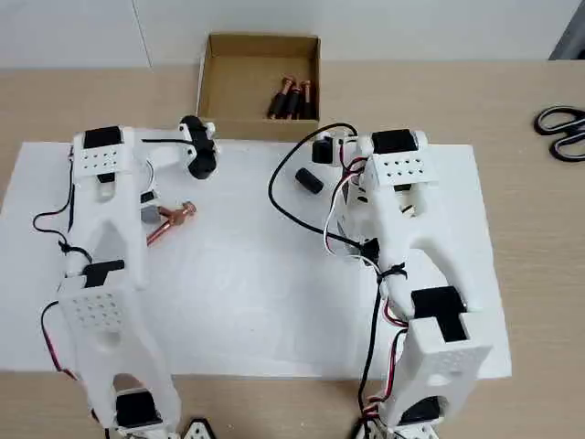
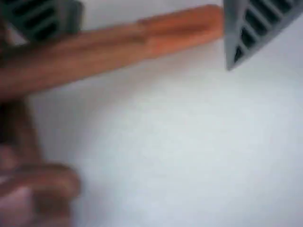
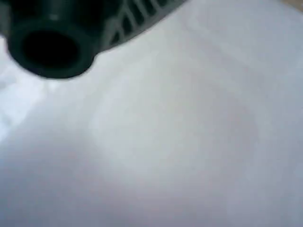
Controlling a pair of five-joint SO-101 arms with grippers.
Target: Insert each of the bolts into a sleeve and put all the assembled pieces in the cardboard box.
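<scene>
Copper bolt (image 2: 118, 45), smooth and cylindrical, runs blurred past my left end effector (image 2: 151, 42), fingers (image 2: 255, 28) spread, released; a black hollow sleeve (image 3: 49, 47) hides whether my right end effector (image 3: 132, 19) grips.

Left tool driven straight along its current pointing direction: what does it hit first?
Most likely the copper bolt, which lies across the path just ahead of the left tool. The white mat is behind it. Depth is unclear.

bolts (image 1: 172, 222): copper-orange. sleeve (image 1: 308, 180): black. cardboard box (image 1: 215, 87): plain brown. mat (image 1: 247, 302): white. table (image 1: 530, 229): pale tan woodgrain. arms (image 1: 101, 229): white, black motors. scissors (image 1: 559, 123): black handles.
</scene>
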